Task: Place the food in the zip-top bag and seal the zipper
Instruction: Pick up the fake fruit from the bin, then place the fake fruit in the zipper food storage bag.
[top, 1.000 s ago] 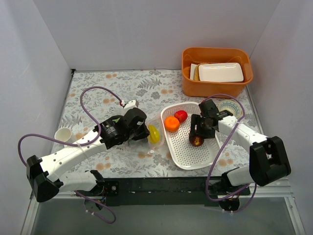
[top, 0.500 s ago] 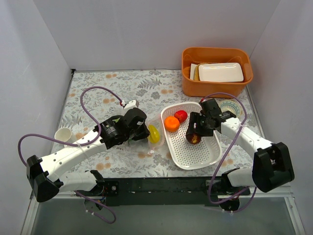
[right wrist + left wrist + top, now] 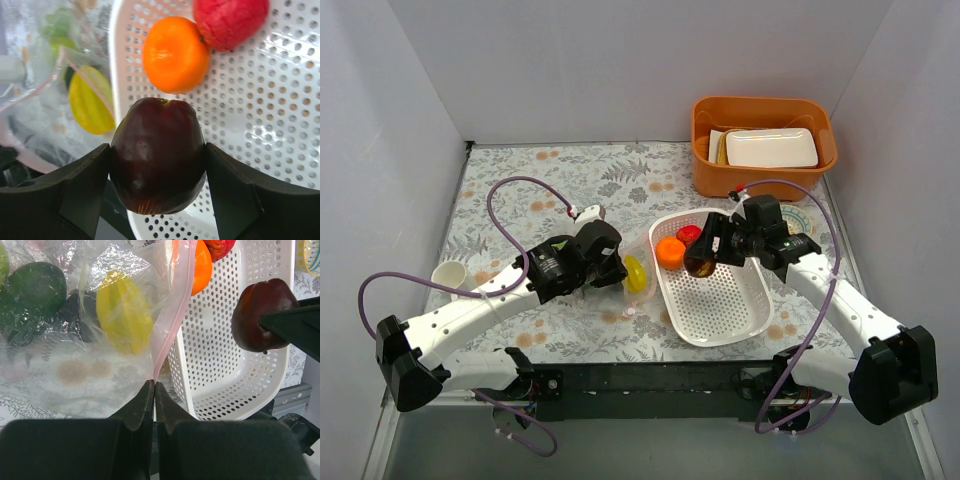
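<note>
My right gripper (image 3: 700, 262) is shut on the dark maroon plum (image 3: 157, 155) and holds it above the left part of the white basket (image 3: 740, 312); the plum also shows in the left wrist view (image 3: 260, 315). An orange (image 3: 670, 251) and a red apple (image 3: 690, 236) lie in the basket. My left gripper (image 3: 154, 385) is shut on the pink zipper strip (image 3: 172, 315) of the clear zip-top bag (image 3: 632, 275), holding its mouth up. Inside the bag lie a yellow-green fruit (image 3: 125, 310) and a dark green avocado (image 3: 32, 295).
An orange bin (image 3: 763, 145) holding a white dish stands at the back right. A small patterned bowl (image 3: 798, 220) sits right of the basket. A white cup (image 3: 450, 275) stands at the left. Grey walls close in on three sides.
My right gripper has lifted the plum out of the basket and carried it left, toward the bag. The left gripper and the bag have stayed put.
</note>
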Robot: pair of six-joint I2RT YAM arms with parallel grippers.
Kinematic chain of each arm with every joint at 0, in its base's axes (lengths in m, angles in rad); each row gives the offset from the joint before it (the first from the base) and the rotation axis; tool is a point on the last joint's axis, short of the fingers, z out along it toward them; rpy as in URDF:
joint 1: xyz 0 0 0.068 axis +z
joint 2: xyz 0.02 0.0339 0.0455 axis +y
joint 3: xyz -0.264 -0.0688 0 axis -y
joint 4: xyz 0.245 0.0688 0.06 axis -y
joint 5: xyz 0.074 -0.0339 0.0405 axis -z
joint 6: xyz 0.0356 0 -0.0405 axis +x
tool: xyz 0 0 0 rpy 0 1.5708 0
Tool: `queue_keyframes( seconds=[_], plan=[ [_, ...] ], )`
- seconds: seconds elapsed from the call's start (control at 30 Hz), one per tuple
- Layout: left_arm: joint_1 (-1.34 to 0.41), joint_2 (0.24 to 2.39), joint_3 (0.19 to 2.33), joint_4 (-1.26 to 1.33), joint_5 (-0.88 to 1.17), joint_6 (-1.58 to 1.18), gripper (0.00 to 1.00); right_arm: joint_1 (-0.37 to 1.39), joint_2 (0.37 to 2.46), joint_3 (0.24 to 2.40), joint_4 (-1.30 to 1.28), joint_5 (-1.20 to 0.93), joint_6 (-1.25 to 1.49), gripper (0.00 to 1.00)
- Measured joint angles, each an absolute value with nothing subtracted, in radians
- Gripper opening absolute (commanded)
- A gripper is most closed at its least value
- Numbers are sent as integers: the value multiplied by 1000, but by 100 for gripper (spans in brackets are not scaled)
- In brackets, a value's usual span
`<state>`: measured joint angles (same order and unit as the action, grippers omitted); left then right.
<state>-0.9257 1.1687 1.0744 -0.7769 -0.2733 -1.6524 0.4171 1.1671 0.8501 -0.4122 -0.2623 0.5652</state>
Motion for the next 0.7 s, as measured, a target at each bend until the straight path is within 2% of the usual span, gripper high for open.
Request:
queue_keyframes(
  seconds=[0.27,0.7],
  plan=[
    [-926,1174,1074,-773,-268,-1648,0,469,1177,850,-309,-356,596,57],
    [-926,1174,1074,-773,-269,-1649,0,693,1362,902,-203,-370,656,55]
  ],
)
